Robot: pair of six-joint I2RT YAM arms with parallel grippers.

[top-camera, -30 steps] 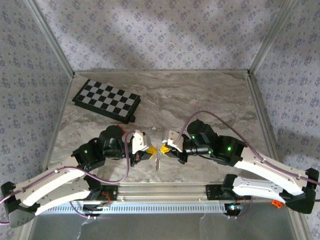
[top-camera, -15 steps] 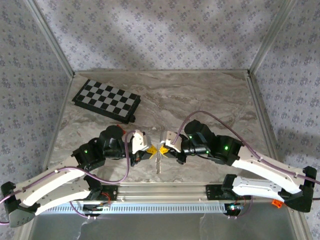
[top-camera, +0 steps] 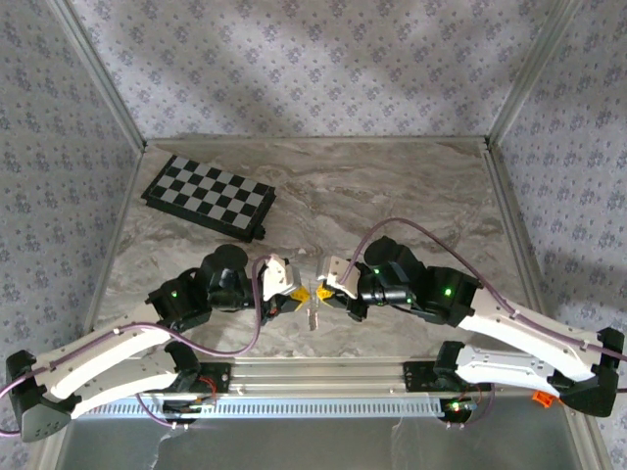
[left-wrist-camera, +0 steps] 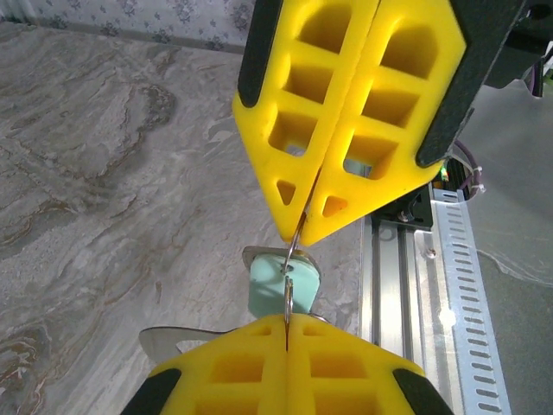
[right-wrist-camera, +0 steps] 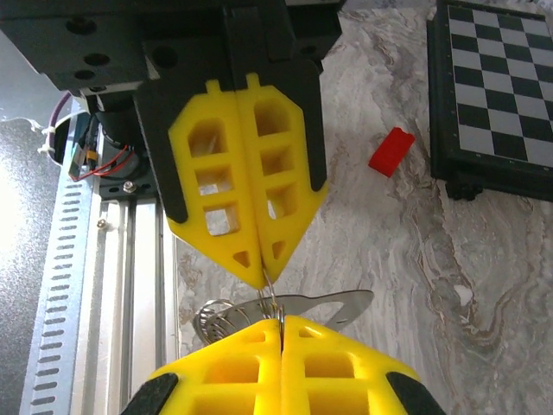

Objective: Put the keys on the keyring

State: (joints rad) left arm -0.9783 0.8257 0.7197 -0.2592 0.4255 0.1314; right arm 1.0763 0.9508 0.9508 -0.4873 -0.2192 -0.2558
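Observation:
Well above the near middle of the table, my left gripper (top-camera: 302, 293) and right gripper (top-camera: 321, 292) meet tip to tip. Both are shut on the keyring (left-wrist-camera: 294, 258), a thin silvery wire loop stretched between the two pairs of yellow fingertips. In the left wrist view my left gripper (left-wrist-camera: 287, 322) holds its lower end and the right gripper (left-wrist-camera: 300, 238) its upper end. A key with a mint-green head (left-wrist-camera: 266, 294) hangs at the wire, which crosses the hole in its head. In the right wrist view a flat silvery metal piece (right-wrist-camera: 341, 304) and a wire coil (right-wrist-camera: 214, 316) hang behind my right gripper (right-wrist-camera: 281, 322).
A folded chessboard (top-camera: 208, 196) lies at the back left. A small red block (right-wrist-camera: 391, 151) sits on the marble beside it. The aluminium rail (top-camera: 313, 377) runs along the near edge just in front of the grippers. Patterned walls close in the table.
Both grippers stayed shut tip to tip on the ring. The left gripper and the meeting point drifted slightly to the right; the dangling key moved with them.

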